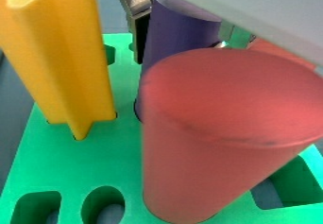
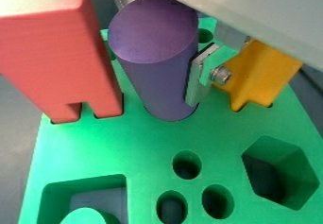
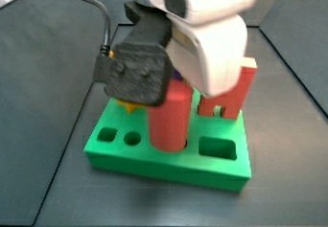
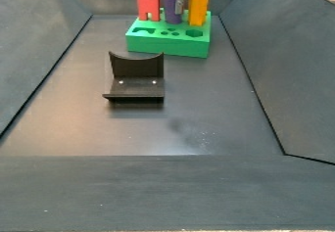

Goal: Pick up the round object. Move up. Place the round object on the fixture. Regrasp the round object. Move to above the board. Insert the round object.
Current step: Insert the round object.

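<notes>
Over board [image 2: 139, 171]: gripper [image 2: 161, 20] closed on purple peg [image 2: 154, 58], held upright between red block [image 2: 57, 53] and yellow block [image 2: 259, 72]. Peg tip hidden; hole alignment cannot be judged. Risk: jamming on hole rim or knocking neighbours if offset. Fixture [image 4: 132, 77] well apart.

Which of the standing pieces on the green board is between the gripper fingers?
The purple cylinder: a silver finger of the gripper lies against its side.

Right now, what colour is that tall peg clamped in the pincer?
Purple. The peg between the pincer fingers above the green board shows best in a wrist view.
</notes>
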Available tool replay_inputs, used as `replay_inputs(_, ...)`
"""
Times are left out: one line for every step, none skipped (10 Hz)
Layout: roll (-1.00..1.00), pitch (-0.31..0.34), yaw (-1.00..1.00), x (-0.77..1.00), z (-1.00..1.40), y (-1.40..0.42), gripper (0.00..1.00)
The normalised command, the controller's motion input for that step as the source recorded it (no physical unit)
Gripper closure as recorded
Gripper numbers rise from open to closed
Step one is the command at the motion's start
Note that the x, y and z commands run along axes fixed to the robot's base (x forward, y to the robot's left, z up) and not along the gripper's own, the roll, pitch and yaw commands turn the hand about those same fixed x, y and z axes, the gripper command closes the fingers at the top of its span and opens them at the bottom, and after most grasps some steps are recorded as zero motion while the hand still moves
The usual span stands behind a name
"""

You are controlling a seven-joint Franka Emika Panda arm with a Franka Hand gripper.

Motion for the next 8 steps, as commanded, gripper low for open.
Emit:
replay_inputs(0.30, -0.444, -0.53, 0.00, -0.07, 0.00, 1.00)
replay_inputs(0.28, -0.440, -0.58, 0.00, -0.09, 0.00, 1.00)
replay_inputs(0.39, -0.183, -0.24, 0.07, -0.39, -0.16, 1.00)
replay_inputs(0.27, 0.149, 0.00, 0.13, -0.47, -0.10, 1.00)
replay_inputs(0.05, 0.111, 0.00, 0.05, -0.27, 0.00, 1.00)
replay_inputs(-0.01, 0.000, 0.00, 0.00, 0.00, 0.00, 1.00)
replay_inputs(0.02, 0.000, 0.00, 0.05, 0.00, -0.04, 1.00)
replay_inputs(0.00, 0.000, 0.00, 0.00, 0.00, 0.00, 1.00)
